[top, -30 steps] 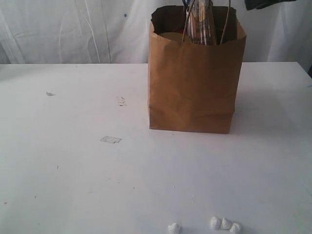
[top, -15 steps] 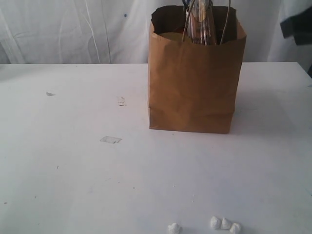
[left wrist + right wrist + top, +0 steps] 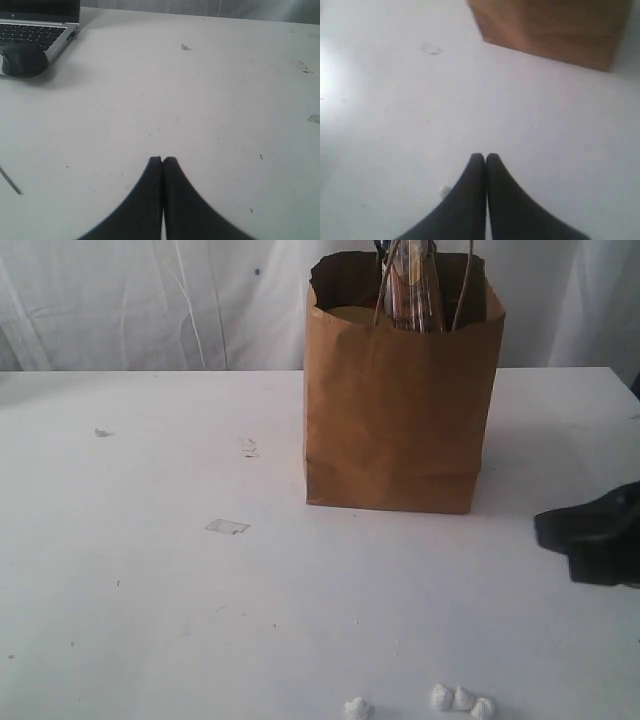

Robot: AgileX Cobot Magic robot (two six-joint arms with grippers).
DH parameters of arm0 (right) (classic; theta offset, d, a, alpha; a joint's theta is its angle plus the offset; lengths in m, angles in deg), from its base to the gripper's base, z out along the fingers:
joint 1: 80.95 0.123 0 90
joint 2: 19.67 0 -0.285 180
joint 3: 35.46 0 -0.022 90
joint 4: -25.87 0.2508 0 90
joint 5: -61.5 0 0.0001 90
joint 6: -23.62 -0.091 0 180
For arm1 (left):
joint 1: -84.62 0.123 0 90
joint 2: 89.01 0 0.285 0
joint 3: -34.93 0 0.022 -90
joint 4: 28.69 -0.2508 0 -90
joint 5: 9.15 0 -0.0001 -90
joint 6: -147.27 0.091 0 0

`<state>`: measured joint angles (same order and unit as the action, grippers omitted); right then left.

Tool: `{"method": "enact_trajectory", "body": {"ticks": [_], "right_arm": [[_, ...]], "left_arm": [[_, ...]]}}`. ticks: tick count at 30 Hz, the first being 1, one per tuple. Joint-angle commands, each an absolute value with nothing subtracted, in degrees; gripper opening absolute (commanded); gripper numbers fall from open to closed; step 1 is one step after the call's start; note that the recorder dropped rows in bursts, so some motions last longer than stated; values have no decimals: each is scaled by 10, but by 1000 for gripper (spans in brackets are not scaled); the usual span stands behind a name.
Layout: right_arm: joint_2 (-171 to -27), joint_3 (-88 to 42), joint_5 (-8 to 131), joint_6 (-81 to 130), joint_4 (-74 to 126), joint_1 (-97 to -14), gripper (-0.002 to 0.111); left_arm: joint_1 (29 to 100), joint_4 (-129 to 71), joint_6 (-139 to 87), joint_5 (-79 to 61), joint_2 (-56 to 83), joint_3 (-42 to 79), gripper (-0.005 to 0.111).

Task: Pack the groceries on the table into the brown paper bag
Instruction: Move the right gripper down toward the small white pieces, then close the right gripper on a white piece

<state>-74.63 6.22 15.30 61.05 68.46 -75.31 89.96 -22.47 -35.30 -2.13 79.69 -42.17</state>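
Note:
The brown paper bag (image 3: 402, 400) stands upright on the white table (image 3: 150, 600), back centre. A long packet (image 3: 412, 290) and something yellow (image 3: 350, 313) show inside its open top between the cord handles; the other groceries are hidden. My right gripper (image 3: 545, 530) is well above the table at the right edge, in front of and right of the bag, blurred. In its own view the right gripper (image 3: 485, 157) is shut and empty over bare table, with the bag (image 3: 555, 25) ahead. My left gripper (image 3: 162, 160) is shut and empty over bare table, out of the exterior view.
A flat paper scrap (image 3: 227, 527) lies left of the bag. Small white foam lumps (image 3: 462, 700) sit at the front edge. A laptop (image 3: 37, 25) and a dark mouse (image 3: 22, 59) lie beyond the left gripper.
The right arm has dropped from above the bag's upper right but is still well above the table at the right edge. The bag and its contents have not moved.

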Motion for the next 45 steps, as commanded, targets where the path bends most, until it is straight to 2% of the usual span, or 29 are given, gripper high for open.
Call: {"method": "enact_trajectory", "body": {"ticks": [1,7,12,15,17,21,26,30,35,37,45], "right_arm": [[-767,101,198,756,826,-732,0],[-807,111,178,783,840,-728,1],[-846,106,177,812,782,-691,16],[-883,93,219,688,627,-659,19],[-933,58,218,521,450,-620,19],[-1038,-10,139,473,371,-519,19],[-1123,-10,134,349,253,-439,19],[-1125,-10,160,359,255,-432,19],[-1156,-3,167,379,252,-432,37],[-1164,-3,166,375,252,-432,40],[-1171,-8,162,233,171,-439,41]], "left_arm": [[897,-221,-353,-19,799,-423,0],[897,-221,-353,-19,799,-423,0],[897,-221,-353,-19,799,-423,0],[897,-221,-353,-19,799,-423,0],[897,-221,-353,-19,799,-423,0],[897,-221,-353,-19,799,-423,0],[897,-221,-353,-19,799,-423,0],[897,-221,-353,-19,799,-423,0],[897,-221,-353,-19,799,-423,0],[897,-221,-353,-19,799,-423,0],[897,-221,-353,-19,799,-423,0]]}}
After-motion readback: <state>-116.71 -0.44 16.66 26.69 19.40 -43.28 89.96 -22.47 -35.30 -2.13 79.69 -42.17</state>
